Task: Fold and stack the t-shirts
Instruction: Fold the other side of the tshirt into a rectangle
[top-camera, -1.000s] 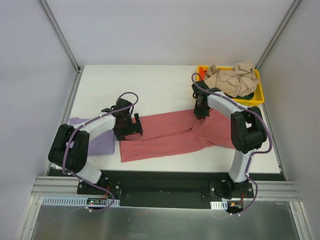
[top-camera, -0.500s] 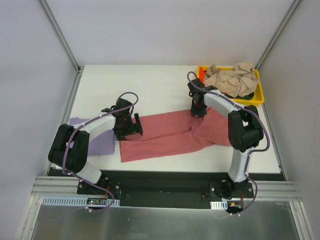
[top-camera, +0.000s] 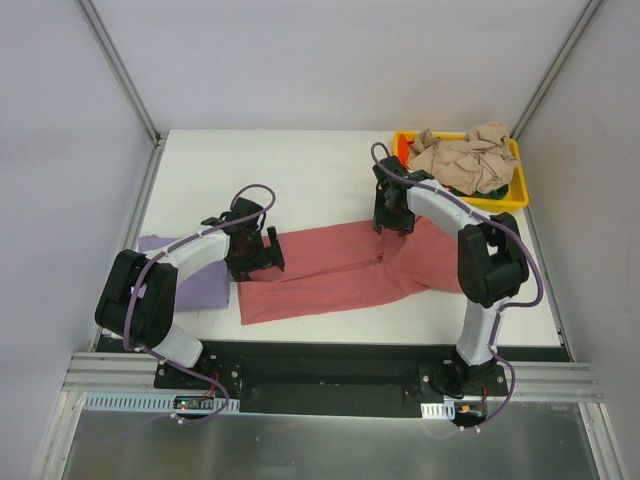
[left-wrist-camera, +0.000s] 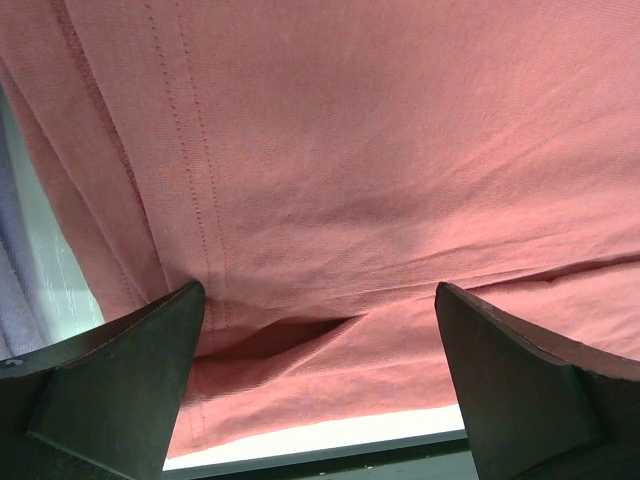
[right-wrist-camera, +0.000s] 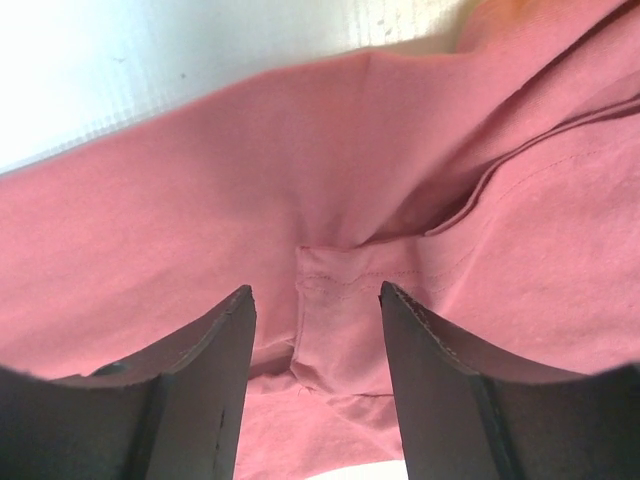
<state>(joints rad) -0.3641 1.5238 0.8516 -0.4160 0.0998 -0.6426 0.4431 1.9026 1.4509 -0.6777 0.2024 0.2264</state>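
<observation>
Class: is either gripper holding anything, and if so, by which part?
Nothing is held. The left gripper and right gripper both stand open over the pink t-shirt, pinching no cloth.

The table (top-camera: 300, 170) is being taken in from high at its 6 o'clock edge, facing 12 o'clock. The red-pink t-shirt (top-camera: 330, 270) is being filmed downward, close up, by both wrist cameras, at its 9 and 2 o'clock ends, and is being shared by all views.

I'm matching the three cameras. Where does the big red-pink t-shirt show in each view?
Top external: red-pink t-shirt lies across the table, near middle.
Left wrist: it fills nearly the whole picture.
Right wrist: it fills all but the top.
Shared landmark: the white table edging the cloth.
</observation>
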